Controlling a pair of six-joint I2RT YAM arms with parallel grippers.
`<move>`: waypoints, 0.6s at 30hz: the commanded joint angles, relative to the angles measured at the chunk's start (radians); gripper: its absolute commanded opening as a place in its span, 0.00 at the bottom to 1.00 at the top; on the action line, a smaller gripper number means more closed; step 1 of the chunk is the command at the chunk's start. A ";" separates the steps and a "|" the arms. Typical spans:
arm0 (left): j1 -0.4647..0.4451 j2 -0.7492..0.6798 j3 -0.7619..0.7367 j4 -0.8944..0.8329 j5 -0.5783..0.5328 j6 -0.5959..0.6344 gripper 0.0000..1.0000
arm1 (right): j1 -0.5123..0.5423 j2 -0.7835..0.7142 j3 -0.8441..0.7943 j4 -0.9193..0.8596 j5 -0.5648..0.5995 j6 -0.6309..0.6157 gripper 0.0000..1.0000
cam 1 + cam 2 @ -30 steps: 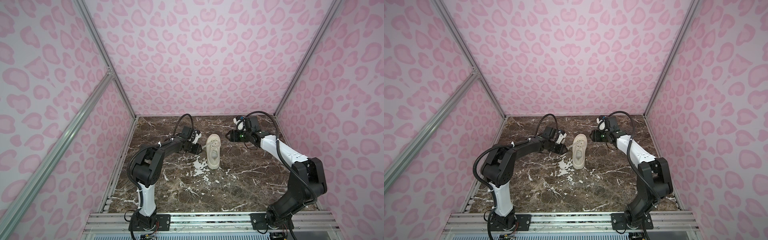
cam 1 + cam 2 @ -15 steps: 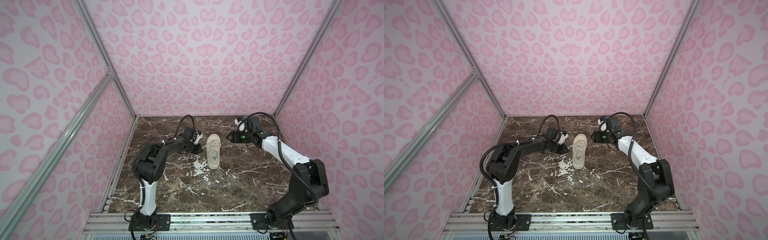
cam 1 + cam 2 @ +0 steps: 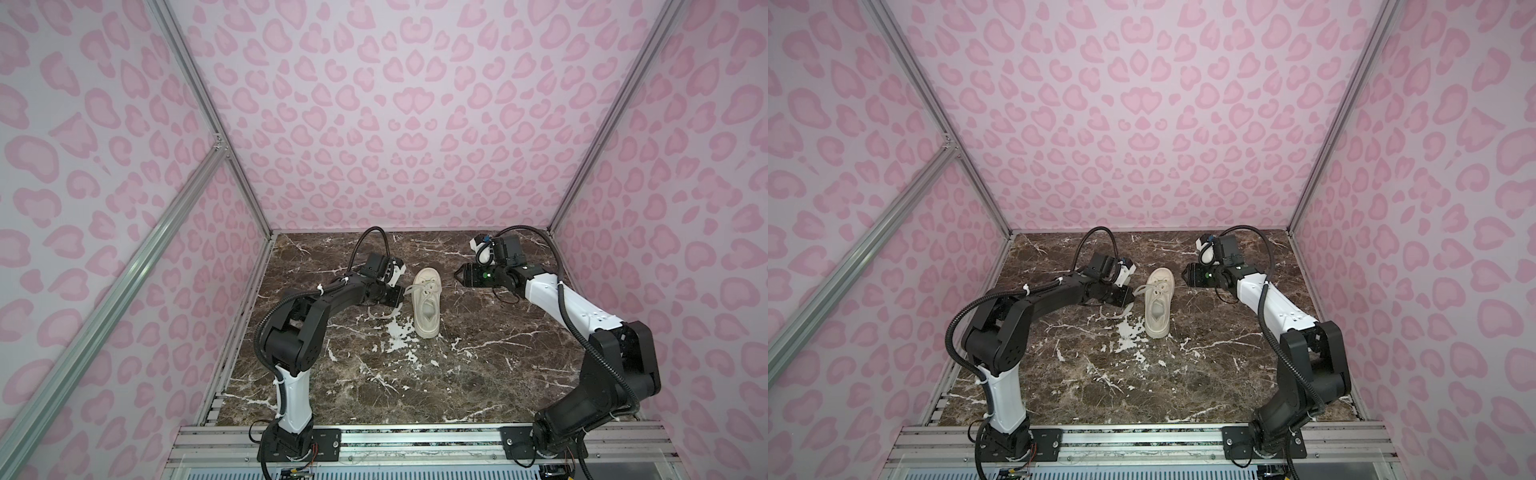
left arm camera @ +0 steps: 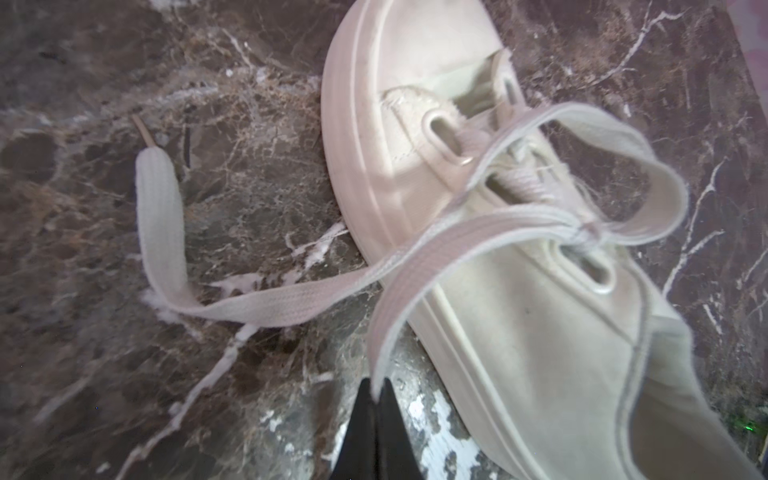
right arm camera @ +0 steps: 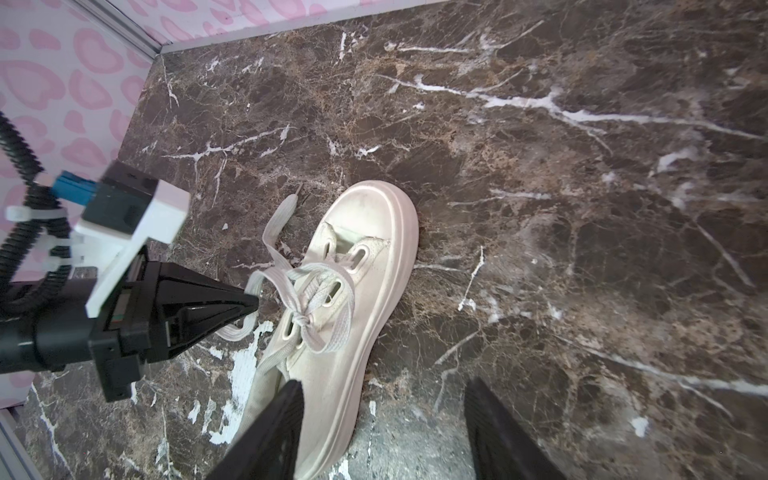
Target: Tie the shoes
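**Left gripper pinching lace, right one hanging open by the shoe**

Left arm is reaching low across the bench, elbow folded near its base, forearm running towards the shoe's left side. Left gripper is sitting just beside the shoe, tips down close to the bench. In the left wrist view its jaws are pressed together at, clamping one strand of the lace that is running up to the knot. The right wrist view is showing the same: the pointed tip meeting a lace loop.

Right arm is stretching forward and inward, wrist raised, right gripper pointing left at the toe end, near but not touching. Its jaws are standing wide apart and gripping nothing.

Shoe is sitting sole-down on the bench towards the back, between the two grippers, toe facing the back wall, heel facing the arm bases; both top views are agreeing. The lace's other free end is lying flat on the bench left of the toe. One loop is standing up off the knot over the eyelets.
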 commanded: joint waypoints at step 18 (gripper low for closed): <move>-0.059 0.109 0.365 -0.171 0.092 -0.090 0.04 | -0.029 -0.017 -0.055 0.029 -0.031 0.012 0.63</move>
